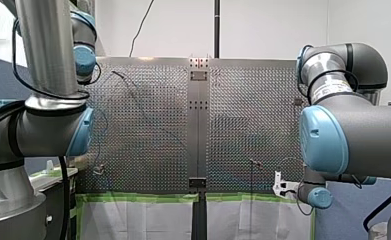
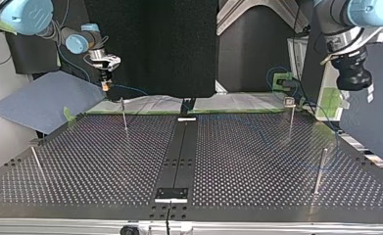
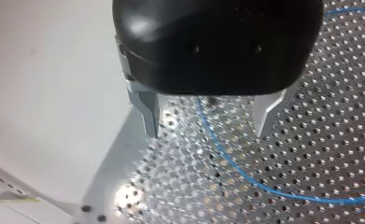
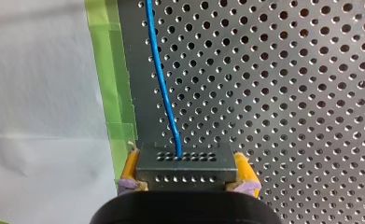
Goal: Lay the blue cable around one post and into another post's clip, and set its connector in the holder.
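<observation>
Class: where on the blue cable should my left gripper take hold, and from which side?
Probably the stretch of blue cable over the perforated table under my left gripper, coming down from above: it runs between the open fingers, so they straddle it. My right gripper holds the connector.

Our table [image 2: 257, 161] is perforated metal, faintly shiny. The blue cable [image 4: 164, 84] looks smooth plastic. Our left hand [image 3: 207, 131] has a glossy black shell [image 3: 217, 42] and bare metal fingers [image 3: 266, 112]; our right hand's [image 4: 187, 165] yellow pads [image 4: 243, 170], soft-looking, sit at three and nine o'clock of the matt grey connector [image 4: 185, 158].
</observation>
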Controlling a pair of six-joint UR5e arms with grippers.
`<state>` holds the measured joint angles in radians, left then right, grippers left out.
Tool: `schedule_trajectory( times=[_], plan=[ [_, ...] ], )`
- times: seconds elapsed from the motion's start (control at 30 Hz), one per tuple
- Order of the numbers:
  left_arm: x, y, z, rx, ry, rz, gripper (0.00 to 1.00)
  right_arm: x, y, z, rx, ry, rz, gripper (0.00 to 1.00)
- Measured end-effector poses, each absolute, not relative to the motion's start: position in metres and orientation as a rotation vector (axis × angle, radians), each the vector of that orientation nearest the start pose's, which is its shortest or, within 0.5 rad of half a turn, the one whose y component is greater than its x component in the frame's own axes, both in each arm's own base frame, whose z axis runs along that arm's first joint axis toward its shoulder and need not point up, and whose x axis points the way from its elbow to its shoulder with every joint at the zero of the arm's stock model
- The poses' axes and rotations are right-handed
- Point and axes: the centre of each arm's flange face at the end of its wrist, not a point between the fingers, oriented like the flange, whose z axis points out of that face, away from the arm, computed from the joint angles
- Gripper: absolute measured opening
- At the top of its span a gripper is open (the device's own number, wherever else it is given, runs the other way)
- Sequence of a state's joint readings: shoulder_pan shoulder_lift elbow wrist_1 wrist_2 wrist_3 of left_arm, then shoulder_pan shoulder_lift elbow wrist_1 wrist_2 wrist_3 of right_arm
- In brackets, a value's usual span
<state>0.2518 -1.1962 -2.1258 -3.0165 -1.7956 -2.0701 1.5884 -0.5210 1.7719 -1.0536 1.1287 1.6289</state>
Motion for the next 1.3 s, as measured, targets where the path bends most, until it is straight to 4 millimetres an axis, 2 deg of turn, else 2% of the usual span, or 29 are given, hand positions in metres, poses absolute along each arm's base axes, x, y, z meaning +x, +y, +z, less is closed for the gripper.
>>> schedule_trajectory(
  times=[0.23, 0.8, 1.3],
  plan=[
    [0.338, -0.034, 0.413, -0.671, 1.453, -0.008, 1.00, 0.189, -0.557, -0.113, 1.661, -1.188, 1.516, 0.00],
    [0.374, -0.059, 0.426, -0.472, 1.655, -0.019, 1.00, 0.195, -0.559, -0.112, 1.663, -1.178, 1.526, 0.00],
    [0.379, -0.059, 0.471, -0.397, 1.701, 0.133, 1.00, 0.196, -0.558, -0.113, 1.668, -1.191, 1.516, 0.00]
  ],
)
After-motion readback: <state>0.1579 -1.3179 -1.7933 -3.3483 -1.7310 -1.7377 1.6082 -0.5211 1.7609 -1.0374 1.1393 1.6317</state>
